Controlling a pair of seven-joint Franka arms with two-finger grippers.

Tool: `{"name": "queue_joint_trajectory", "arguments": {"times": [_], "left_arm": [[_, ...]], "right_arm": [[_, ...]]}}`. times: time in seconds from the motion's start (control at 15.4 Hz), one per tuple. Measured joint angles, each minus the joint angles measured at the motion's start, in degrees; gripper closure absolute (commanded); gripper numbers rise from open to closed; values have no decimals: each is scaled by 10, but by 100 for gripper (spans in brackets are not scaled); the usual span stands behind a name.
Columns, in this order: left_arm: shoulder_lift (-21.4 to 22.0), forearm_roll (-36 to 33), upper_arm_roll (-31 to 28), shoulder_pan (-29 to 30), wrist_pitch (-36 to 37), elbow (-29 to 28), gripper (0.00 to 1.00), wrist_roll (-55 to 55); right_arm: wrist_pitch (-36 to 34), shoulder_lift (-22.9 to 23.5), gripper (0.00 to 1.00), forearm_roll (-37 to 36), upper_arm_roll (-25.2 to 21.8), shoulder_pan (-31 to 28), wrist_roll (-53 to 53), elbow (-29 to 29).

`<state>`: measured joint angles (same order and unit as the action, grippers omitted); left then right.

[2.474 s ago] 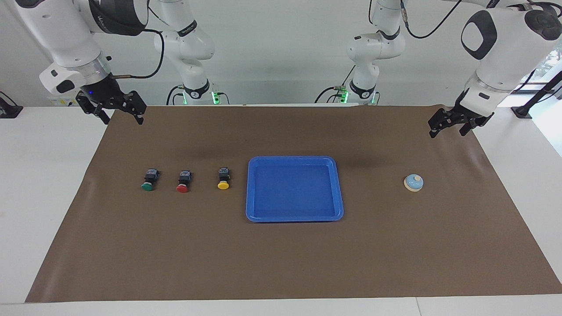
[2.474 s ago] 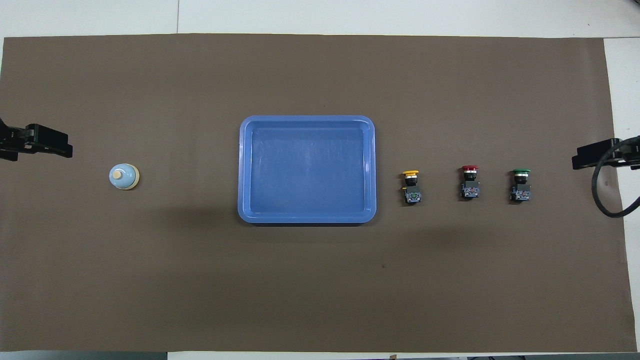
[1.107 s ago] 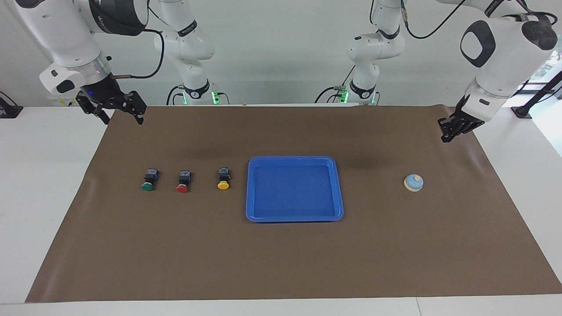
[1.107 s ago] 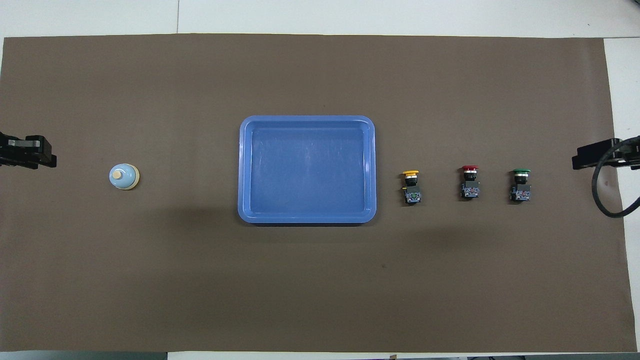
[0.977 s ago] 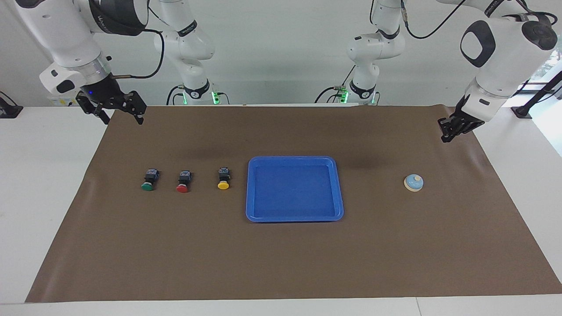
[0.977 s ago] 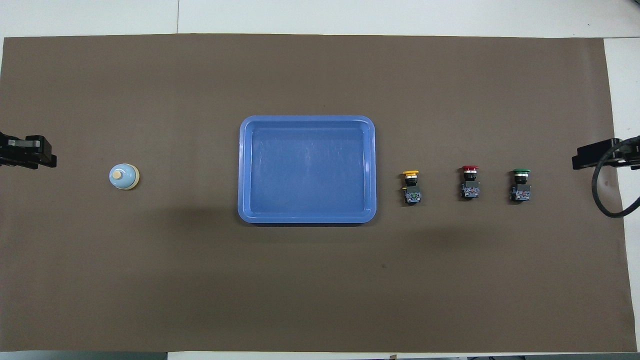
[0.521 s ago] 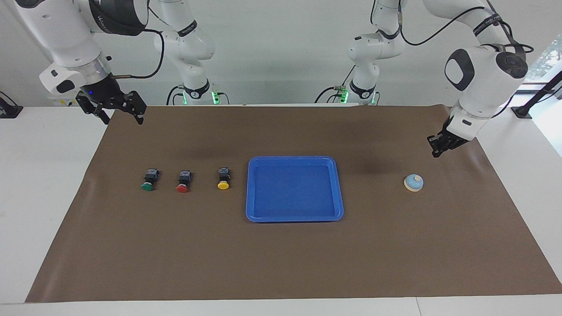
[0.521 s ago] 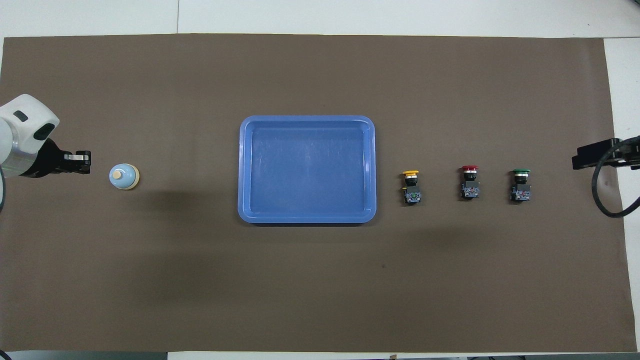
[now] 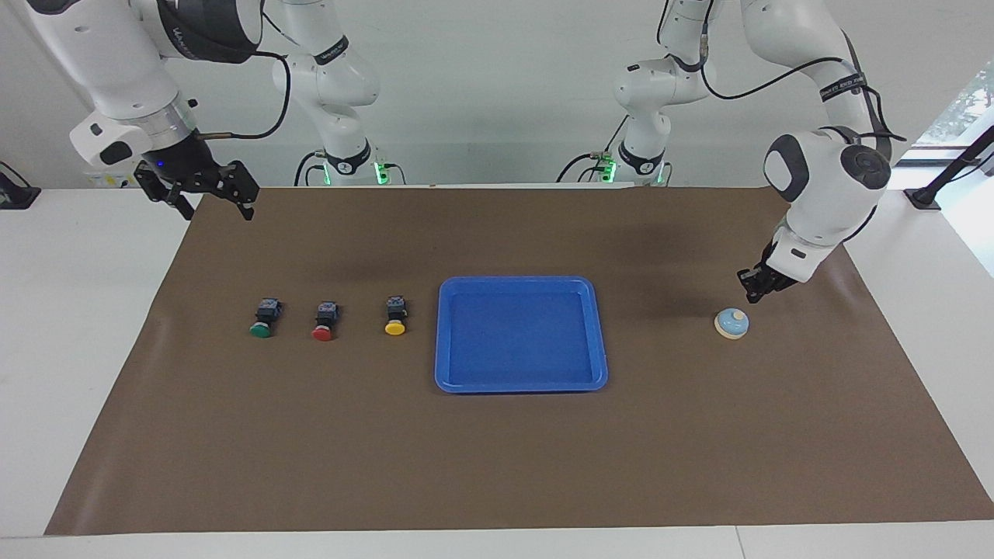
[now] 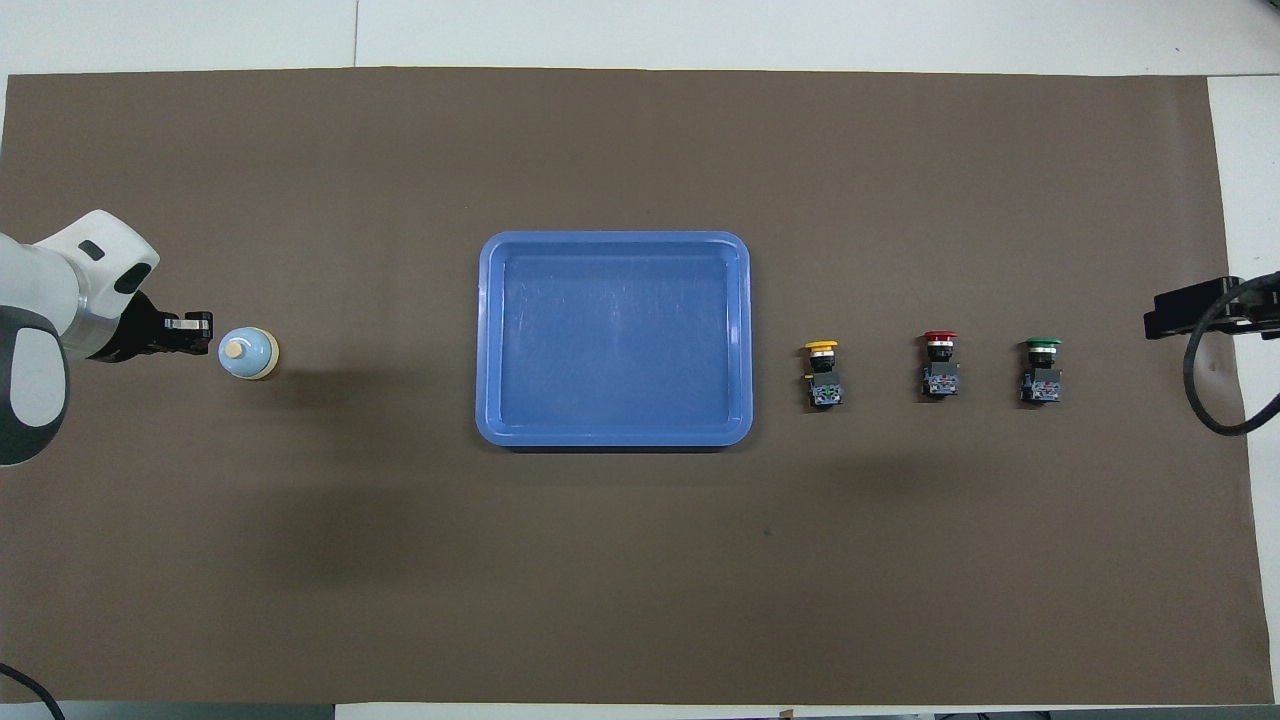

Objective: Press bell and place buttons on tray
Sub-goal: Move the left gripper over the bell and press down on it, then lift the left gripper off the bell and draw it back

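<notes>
The bell stands on the brown mat toward the left arm's end; it also shows in the overhead view. My left gripper is shut and empty, low over the mat just beside the bell, apart from it; overhead it shows too. The blue tray lies empty mid-table. The yellow button, red button and green button lie in a row beside the tray toward the right arm's end. My right gripper waits open over its end of the mat.
The brown mat covers most of the white table. In the overhead view the buttons show as yellow, red and green, and a black cable loops by the right gripper.
My left gripper shut, then came down to just beside the bell. The right arm, the buttons, the tray and the bell have not moved.
</notes>
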<state>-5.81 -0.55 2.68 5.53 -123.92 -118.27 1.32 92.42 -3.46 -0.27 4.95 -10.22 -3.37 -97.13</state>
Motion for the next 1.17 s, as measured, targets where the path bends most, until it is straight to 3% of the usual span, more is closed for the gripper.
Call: {"name": "queue_joint_trajectory", "arguments": {"times": [1.17], "left_arm": [[-33,0,2,0,-45,-6,100,0]], "right_arm": [[0,0,0,0,0,0,0,0]]}}
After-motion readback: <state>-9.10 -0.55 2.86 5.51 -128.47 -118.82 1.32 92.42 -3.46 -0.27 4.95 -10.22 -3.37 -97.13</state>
